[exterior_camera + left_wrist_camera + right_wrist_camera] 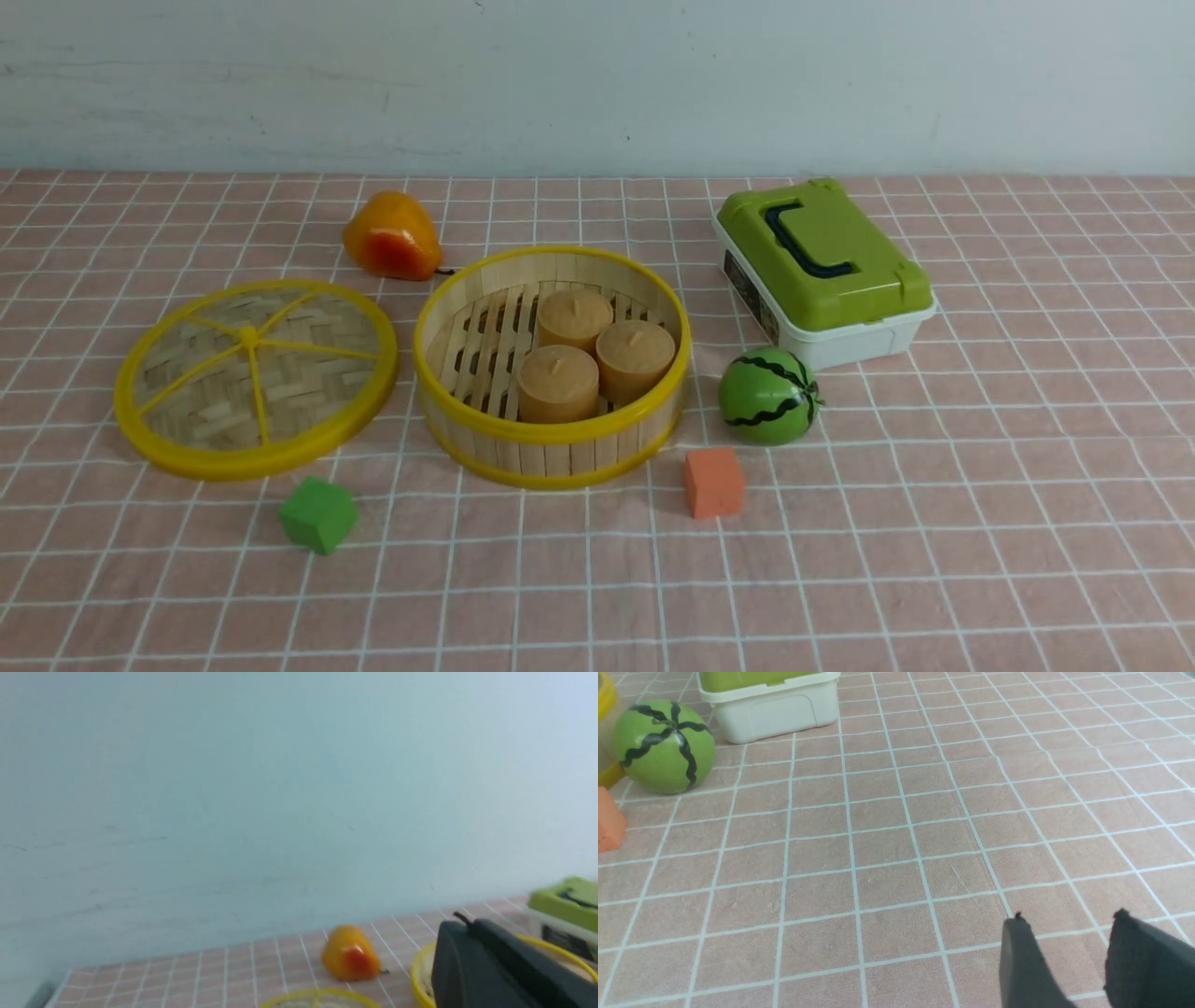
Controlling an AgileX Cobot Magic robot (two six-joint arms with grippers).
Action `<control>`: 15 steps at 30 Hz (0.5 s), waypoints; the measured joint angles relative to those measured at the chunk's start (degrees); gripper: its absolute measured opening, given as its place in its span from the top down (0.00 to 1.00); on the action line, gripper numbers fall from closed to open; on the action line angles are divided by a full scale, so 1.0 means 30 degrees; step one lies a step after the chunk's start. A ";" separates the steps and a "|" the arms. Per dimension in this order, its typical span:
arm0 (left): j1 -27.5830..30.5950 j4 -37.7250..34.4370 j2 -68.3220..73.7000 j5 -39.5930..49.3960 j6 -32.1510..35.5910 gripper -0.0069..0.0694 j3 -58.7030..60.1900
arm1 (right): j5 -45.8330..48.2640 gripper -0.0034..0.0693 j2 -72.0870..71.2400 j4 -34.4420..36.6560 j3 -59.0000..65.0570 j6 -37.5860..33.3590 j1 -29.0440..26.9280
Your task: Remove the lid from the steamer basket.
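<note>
a pink checked desk (934, 523). the lid (254, 378) lies flat just left of the steamer basket (551, 448), already off. it looks light and stiff; pinch its thick rim. right claw (1070, 919) is open, empty; left claw (486, 961), i cannot tell.

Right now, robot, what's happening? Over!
Right fingers apart, empty; left fingers partly hidden. Lid off, lying beside steamer basket. Nothing in the way.
</note>
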 joint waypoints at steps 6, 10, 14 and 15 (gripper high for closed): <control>0.1588 0.1021 -0.0596 -0.0475 -0.5224 0.93 0.4887 | 0.0000 0.62 0.0000 0.0000 0.0000 0.0000 0.0000; 0.1682 0.2186 -0.0596 0.3747 -0.7691 0.93 0.5724 | 0.0000 0.62 0.0000 0.0000 0.0000 0.0000 0.0000; 0.1682 0.2644 -0.0596 0.5747 -0.7908 0.92 0.5866 | 0.0000 0.62 0.0000 0.0000 0.0000 0.0000 0.0000; 0.1682 0.2661 -0.0596 0.5747 -0.7908 0.92 0.5866 | 0.0000 0.62 0.0000 0.0000 0.0000 0.0000 0.0000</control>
